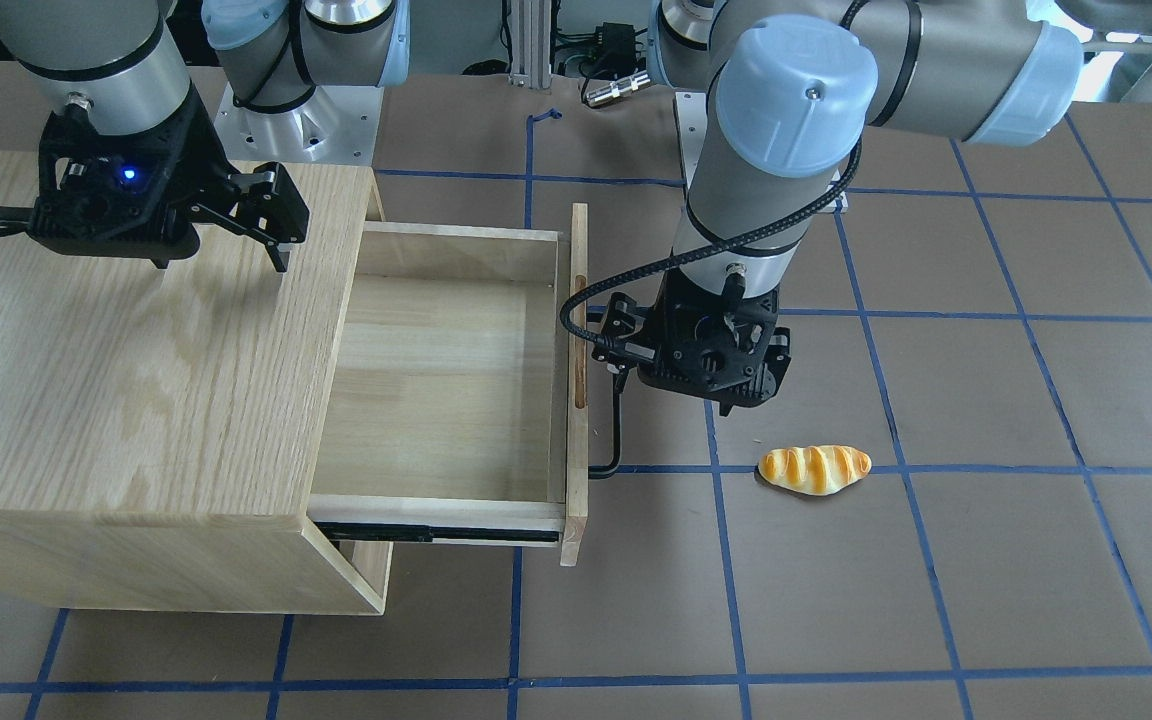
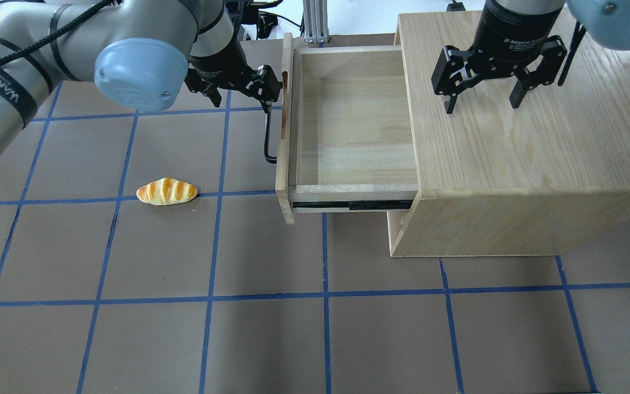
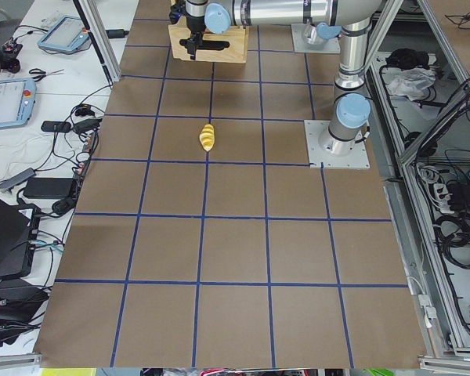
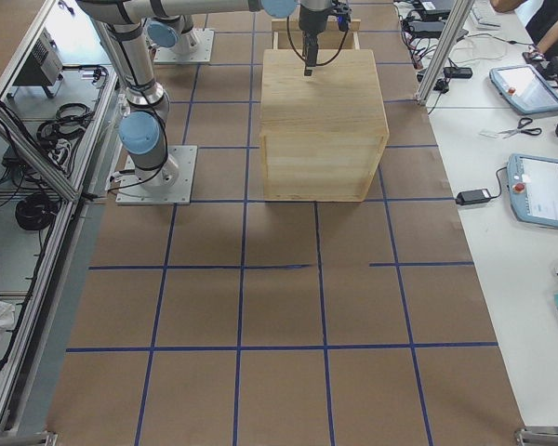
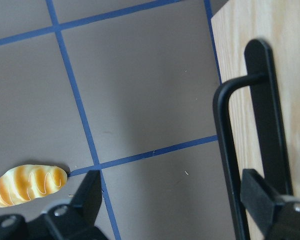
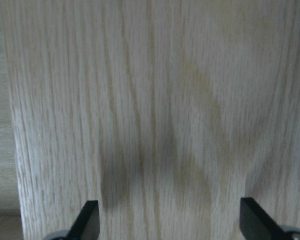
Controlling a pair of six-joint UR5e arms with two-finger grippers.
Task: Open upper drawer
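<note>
**Occlusions and crops, this frame**

Left wrist view: my left gripper (image 5: 177,200) shows only its fingers (image 5: 87,192), cut by the bottom edge. The bar handle (image 5: 225,150) runs off that edge too, and the bread roll (image 5: 25,184) is clipped at the left. Front-facing view: my own wrist housing covers my left fingertips and the handle's far end. Right wrist view: wood grain out of focus (only the tips of my right gripper (image 6: 172,220) show). Right-end view: the upper drawer (image 4: 344,26) sits mostly behind the cabinet (image 4: 321,102). Left-end view: too small to judge contact.
</note>
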